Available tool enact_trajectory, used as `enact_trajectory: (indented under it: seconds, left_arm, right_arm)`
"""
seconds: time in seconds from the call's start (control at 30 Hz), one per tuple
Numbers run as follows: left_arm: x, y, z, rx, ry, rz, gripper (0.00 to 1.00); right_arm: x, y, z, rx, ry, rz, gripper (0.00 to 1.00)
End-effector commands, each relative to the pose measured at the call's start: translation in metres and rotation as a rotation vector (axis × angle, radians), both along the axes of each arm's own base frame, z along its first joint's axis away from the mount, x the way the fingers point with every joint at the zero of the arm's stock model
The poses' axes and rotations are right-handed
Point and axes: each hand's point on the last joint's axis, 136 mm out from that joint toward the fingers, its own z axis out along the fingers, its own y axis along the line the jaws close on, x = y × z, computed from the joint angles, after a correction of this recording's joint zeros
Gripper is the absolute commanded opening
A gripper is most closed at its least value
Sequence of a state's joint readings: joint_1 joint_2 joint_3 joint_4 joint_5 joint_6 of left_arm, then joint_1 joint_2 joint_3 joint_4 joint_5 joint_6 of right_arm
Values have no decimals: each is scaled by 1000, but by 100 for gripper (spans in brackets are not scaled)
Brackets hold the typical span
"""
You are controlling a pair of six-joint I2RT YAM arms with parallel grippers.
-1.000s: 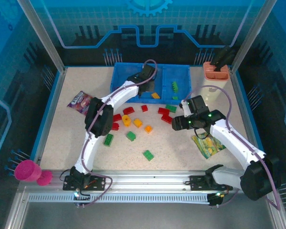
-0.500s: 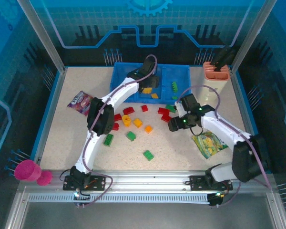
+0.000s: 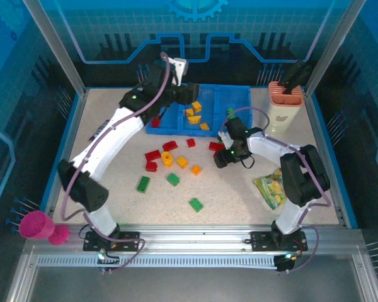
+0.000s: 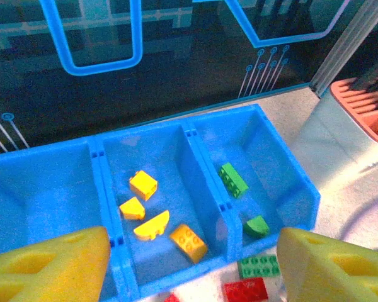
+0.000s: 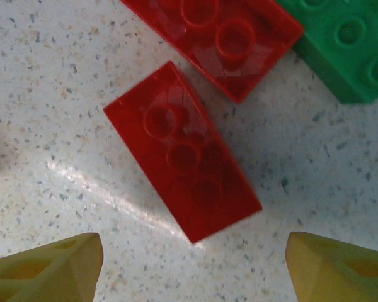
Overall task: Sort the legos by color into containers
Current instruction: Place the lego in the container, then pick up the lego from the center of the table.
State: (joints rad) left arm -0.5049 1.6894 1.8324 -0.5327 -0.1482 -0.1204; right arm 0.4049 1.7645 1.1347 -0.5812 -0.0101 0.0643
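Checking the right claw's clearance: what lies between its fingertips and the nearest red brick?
Bare speckled table, in the right wrist view, between right claw and red brick.

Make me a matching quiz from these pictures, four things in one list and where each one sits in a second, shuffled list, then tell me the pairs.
Things:
1. four orange-yellow bricks
2. rounded green piece
3. red brick centred in the right wrist view
4. pink cup

Places:
A. on the table, framed by the open right fingers
B. middle compartment
C. past the table's near left corner
D. right compartment

Pairs: 1-B, 2-D, 3-A, 4-C
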Motion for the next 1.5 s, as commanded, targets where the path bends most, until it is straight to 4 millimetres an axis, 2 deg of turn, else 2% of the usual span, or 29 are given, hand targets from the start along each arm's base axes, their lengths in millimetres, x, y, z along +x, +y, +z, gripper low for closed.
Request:
enact_trajectory:
  seconds: [0.0,0.17,0.37,0.57,0.77,1.03,1.1,1.2,1.33,1.4,1.47]
  left_arm:
    - [-20,12,-21,45,52,-13,72]
    - [-52,39,-23,106,72,16,73]
    - [-74,65,-22,143,80,59,75]
    - [-84,83,-29,149,98,89,75]
    - [-89,95,-37,135,100,106,76]
    - [-95,113,-46,129,115,128,76]
    - [-95,116,-47,125,113,135,76]
    - [-94,120,-50,119,119,137,76]
    - [-94,126,-50,127,117,137,76]
    - [-97,134,-51,126,118,152,76]
    - [-101,143,-51,113,115,169,76]
  right_arm:
    - [14,9,-1,-29,-29,62,78]
    - [19,7,-15,-86,-7,89,79]
    - [16,4,-29,-116,32,103,79]
    - [10,12,-35,-130,57,140,60]
    - [-5,18,-39,-164,98,177,40]
    - [-34,24,-46,-201,153,225,26]
    - [-40,27,-41,-199,156,222,25]
    - [-45,33,-22,-190,140,214,23]
    - [-48,50,26,-141,68,221,23]
    - [-40,65,53,-101,9,236,24]
    - [-23,85,80,-66,-62,254,24]
